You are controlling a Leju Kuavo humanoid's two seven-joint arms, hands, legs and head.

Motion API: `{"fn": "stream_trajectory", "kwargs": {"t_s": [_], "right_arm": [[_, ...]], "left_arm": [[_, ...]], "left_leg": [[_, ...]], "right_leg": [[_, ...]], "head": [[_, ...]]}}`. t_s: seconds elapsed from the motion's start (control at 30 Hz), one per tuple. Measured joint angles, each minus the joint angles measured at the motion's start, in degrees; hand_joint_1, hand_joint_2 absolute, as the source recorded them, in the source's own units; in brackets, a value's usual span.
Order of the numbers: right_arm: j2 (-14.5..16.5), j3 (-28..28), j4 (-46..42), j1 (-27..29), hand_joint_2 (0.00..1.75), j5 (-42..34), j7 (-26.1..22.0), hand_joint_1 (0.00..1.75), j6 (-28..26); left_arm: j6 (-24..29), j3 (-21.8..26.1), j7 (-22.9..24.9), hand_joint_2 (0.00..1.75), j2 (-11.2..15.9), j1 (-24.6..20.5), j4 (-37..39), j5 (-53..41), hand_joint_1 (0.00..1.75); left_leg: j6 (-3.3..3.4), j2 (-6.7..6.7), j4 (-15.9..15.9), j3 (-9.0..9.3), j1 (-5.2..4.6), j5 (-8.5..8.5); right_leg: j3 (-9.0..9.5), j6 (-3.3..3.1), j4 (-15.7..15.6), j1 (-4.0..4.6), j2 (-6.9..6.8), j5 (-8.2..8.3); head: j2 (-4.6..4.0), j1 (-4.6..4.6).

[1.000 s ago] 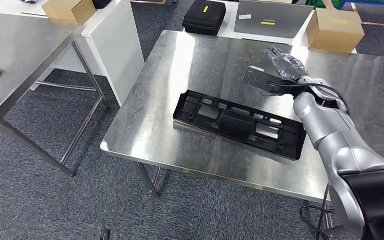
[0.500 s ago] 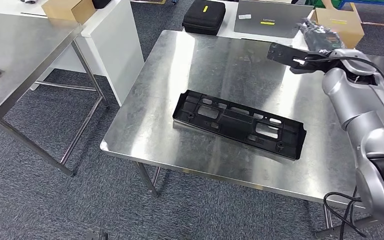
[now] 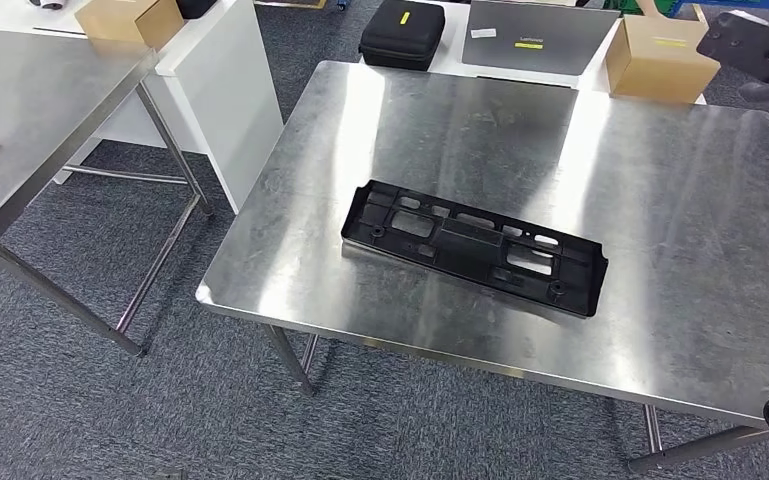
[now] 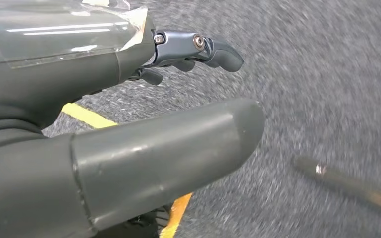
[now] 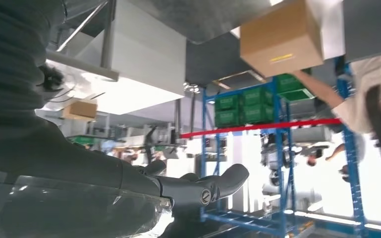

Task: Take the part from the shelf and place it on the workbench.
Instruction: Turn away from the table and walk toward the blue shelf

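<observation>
While the head view looks down, a long black plastic part [image 3: 474, 247] lies flat on the shiny steel bench [image 3: 660, 200], near the front edge and a bit slanted. No hand touches it. Behind the bench, a black zip case [image 3: 400, 32] and a grey laptop [image 3: 532, 35] sit on a white table [image 3: 220, 70]. A closed brown cardboard box [image 3: 660, 55] stands at the back right of the bench; what is inside cannot be seen. Another brown box [image 3: 128, 18] sits on the white table at the far left. A second steel bench [image 3: 30, 110] stands to the left. At the top right corner, a dark plate on the right wrist pokes in.

In the left wrist view, the left hand [image 4: 188, 52] hangs over grey carpet [image 4: 327, 89] with a yellow line [image 4: 86, 115]. Its fingers are loosely spread and nothing is in them.

In the right wrist view, the right hand [image 5: 198, 186] is up in the air. Its fingers reach out straight and apart, holding nothing. Behind it are the cardboard box, blue racks [image 5: 277, 148] with green crates [image 5: 243, 104], and a person's arm [image 5: 322, 91].
</observation>
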Motion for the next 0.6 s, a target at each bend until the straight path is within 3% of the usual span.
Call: {"fn": "stream_trajectory", "kwargs": {"t_s": [0.13, 0.6], "right_arm": [[0.56, 0.33, 1.12, -1.02, 1.75, 0.18, 1.30, 0.00, -0.43], [-4.44, -0.32, 2.58, -1.84, 1.75, -3.37, -1.08, 0.00, -1.63]], "left_arm": [[-0.53, 1.71, -0.28, 0.00, 0.13, 0.82, -0.02, 0.67, 0.00], [-1.66, 4.07, -0.35, 0.00, -0.76, 1.32, -0.05, 3.02, 0.00]], "left_leg": [[-0.04, -0.09, -0.02, 0.18, 0.01, 0.09], [-0.05, -0.34, -0.11, 0.15, -0.01, 0.07]], "right_leg": [[0.00, -0.03, -0.01, 0.08, -0.01, 0.01], [0.07, 0.01, -0.03, 0.06, -0.27, -0.03]], "head": [[0.01, -0.02], [-0.01, -0.01]]}}
